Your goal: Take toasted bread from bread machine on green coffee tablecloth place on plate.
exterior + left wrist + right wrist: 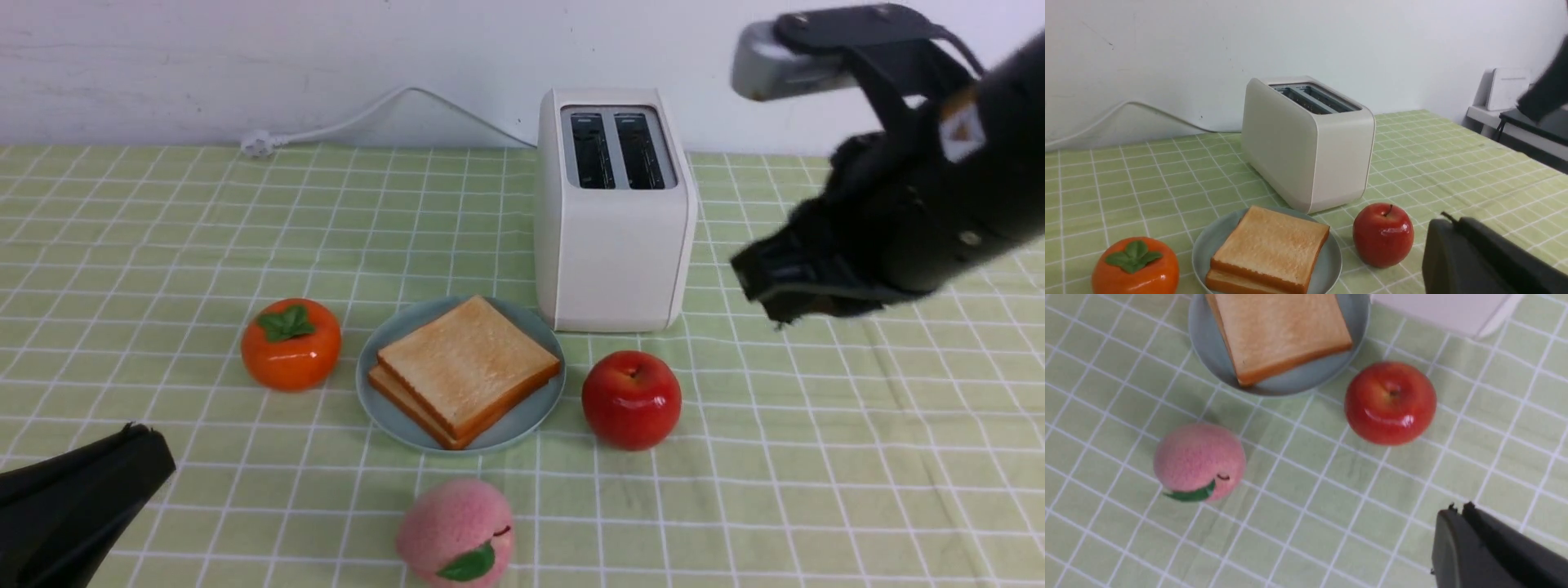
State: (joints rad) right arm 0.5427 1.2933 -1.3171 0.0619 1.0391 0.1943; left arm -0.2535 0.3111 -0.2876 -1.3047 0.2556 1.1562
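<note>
Front view: two slices of toasted bread (467, 367) lie stacked on the plate (406, 320). The plate rests on the green coffee tablecloth (816, 449) covering the surface, just in front of the bread machine (612, 220). A persimmon (291, 345) sits left of the plate, an apple (631, 400) right of it, and a peach (455, 532) nearer the robot. The left pincer (139, 447) is held high at the near left. The right pincer (771, 296), blurred, hangs high to the right of the bread machine. Left wrist view: the left pincer's tips meet, gripping nothing. Right wrist view: the right pincer's tips are pressed together over bare cloth, apart from the apple, holding nothing.
</note>
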